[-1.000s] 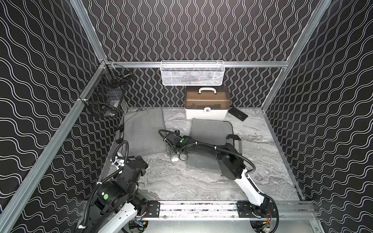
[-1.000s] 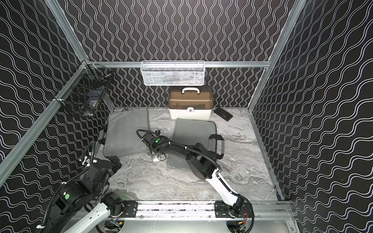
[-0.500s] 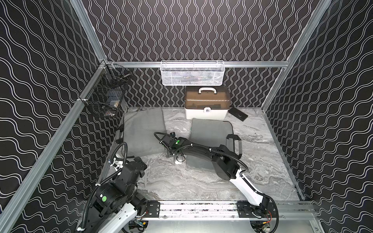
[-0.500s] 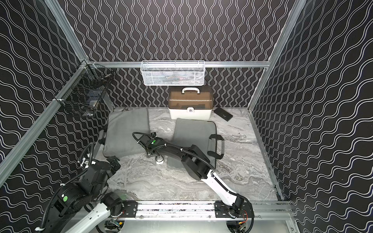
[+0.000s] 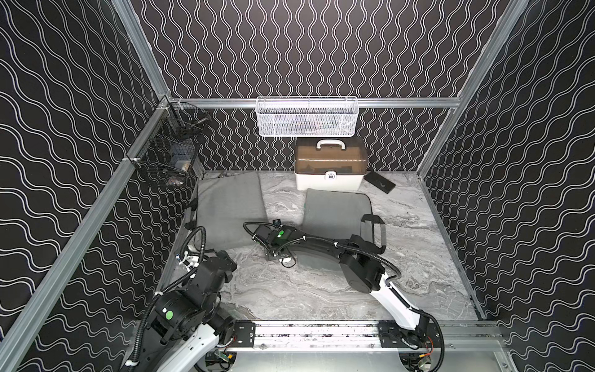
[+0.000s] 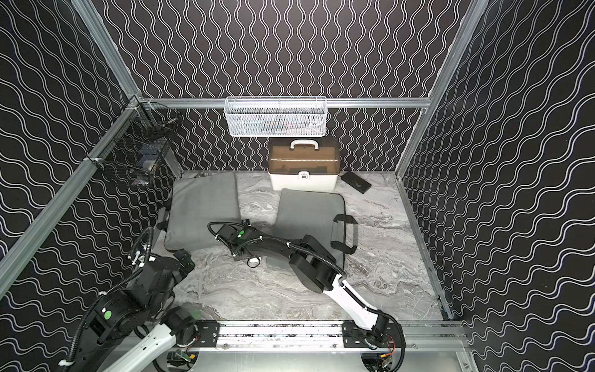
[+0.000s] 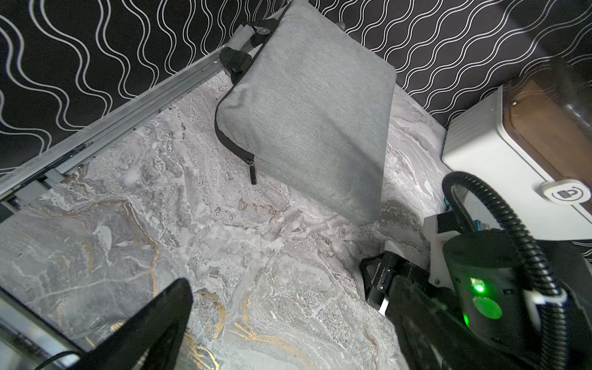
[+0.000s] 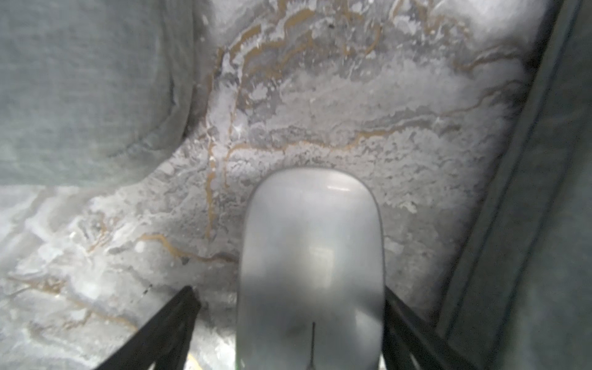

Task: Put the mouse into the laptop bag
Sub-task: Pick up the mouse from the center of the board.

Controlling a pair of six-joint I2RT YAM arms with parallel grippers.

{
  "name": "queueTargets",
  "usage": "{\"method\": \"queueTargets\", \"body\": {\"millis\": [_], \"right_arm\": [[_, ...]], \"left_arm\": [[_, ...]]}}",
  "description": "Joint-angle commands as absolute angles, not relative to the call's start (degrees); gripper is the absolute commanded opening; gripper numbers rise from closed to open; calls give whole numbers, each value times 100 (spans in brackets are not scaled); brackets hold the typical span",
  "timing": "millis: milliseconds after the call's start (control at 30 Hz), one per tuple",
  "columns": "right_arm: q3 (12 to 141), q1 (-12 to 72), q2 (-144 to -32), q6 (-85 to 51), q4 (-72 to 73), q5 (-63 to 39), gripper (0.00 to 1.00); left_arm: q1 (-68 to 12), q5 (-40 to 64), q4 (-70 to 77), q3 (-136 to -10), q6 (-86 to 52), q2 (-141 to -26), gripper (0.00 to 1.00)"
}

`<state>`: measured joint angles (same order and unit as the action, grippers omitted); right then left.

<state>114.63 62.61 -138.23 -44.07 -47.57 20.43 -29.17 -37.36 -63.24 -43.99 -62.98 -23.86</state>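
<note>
— Marbled table (image 5: 289, 299), wavy black walls all round. What is hard to make out, from your left across?
— On the left wall hangs a black wire basket (image 5: 165, 157). Something lies in it, but I cannot tell what. My left pincer (image 5: 225, 257) hangs above the table near the front-left corner, jaws wide with nothing between them. The left wrist view catches both fingers.
— Further in?
— The left laptop bag (image 5: 230, 209) lies flat by the left wall, its zip pull (image 7: 252, 169) at a near corner. Whether its mouth is open I cannot tell. The right laptop bag (image 5: 335, 209) lies flat too, its near part hidden under my right arm.
— The mouse (image 8: 310, 240)?
— It is on the table between the two bags' near corners, inside neither. In both top views my right wrist covers nearly all of it. The right wrist view is blurred and cuts off its near end. My right pincer (image 8: 290, 293) straddles it, jaws wide. One finger (image 8: 407, 336) is just at its side and the other stands clear.
— Behind?
— A white mesh basket (image 5: 306, 117) hangs on the back rail, contents unclear. Below it a box with a brown lid (image 5: 330, 164) stands against the back wall, just behind the right bag. Right of that lies a flat black thing (image 5: 380, 182) I cannot identify.
</note>
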Motion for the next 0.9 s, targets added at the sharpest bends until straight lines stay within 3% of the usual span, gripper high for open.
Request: {"method": "queueTargets", "body": {"millis": [0,333,500,667,867], "right_arm": [[11417,6254,-13920,-4412,-5276,2047,82],[12138,6129,-14611,-4360,-5467,1930,73],[12228,6064,-14640,-4420,-5556,1877,62],[11891,6061,-13976,-4378,-5347,1993,52],[11759,6063,-12908,-4230,-5410,2311,52]], "left_arm": [[-2909,-3696,-6127,-4377,-6213,-2440,99],[-2909,-3521,-5939,-4430,-5950,-2611,99],[-2909,-3403,-5751,-4455,-5804,-2769,99],[-2909,-3049,-5495,-4491,-5547,-2879,99],[-2909,-2840,-5343,-4526,-5376,-2779,99]]}}
